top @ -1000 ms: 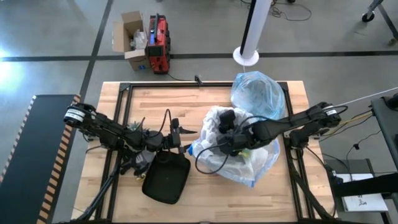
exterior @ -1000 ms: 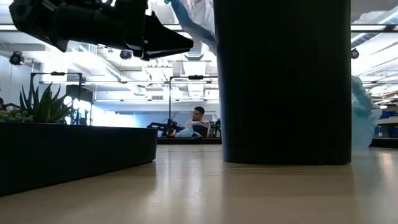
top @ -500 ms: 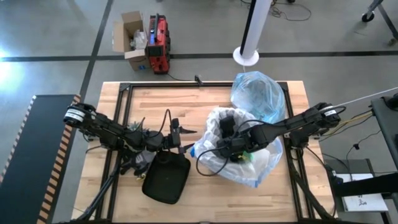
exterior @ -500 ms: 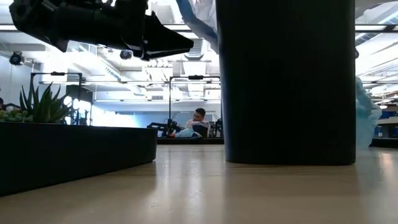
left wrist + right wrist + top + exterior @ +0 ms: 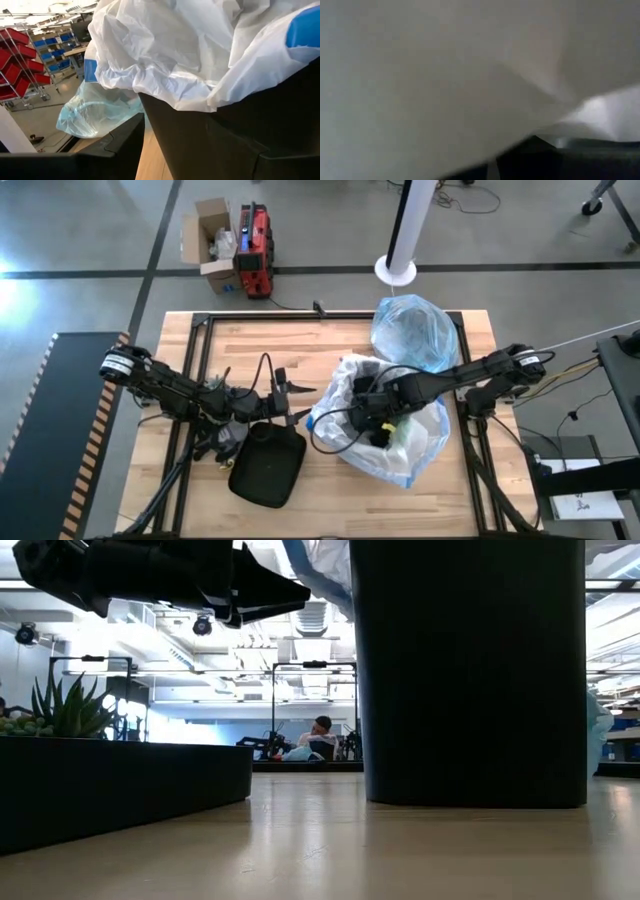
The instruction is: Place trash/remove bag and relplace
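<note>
the black bin (image 5: pixel 470 670) stands upright on the wooden table (image 5: pixel 300 345), right of centre, with a white translucent liner (image 5: pixel 345 395) draped over its rim so that the plastic overhangs the outer wall on every side. in the left wrist view this overhang (image 5: pixel 165 75) hangs in loose folds over the dark bin wall, which suggests the new liner is being seated, not removed.

the right gripper (image 5: pixel 378 420) reaches down into the bin mouth with its fingers closed together. its wrist camera shows only white plastic pressed close, so whether any film is pinched cannot be told. the likely purpose of this position is to push the liner down into the bin cavity.

the left gripper (image 5: pixel 290 392) hovers above the table just beside the bin's left edge, fingers half open and holding nothing. it is placed facing the overhang, probably to catch or steady the rim.

the bag (image 5: pixel 415 330), light blue and bulging, sits on the far side of the table just behind the bin, knotted or gathered at its top. the trash is not separately visible. a black tray (image 5: pixel 268 465) lies near the left arm.
</note>
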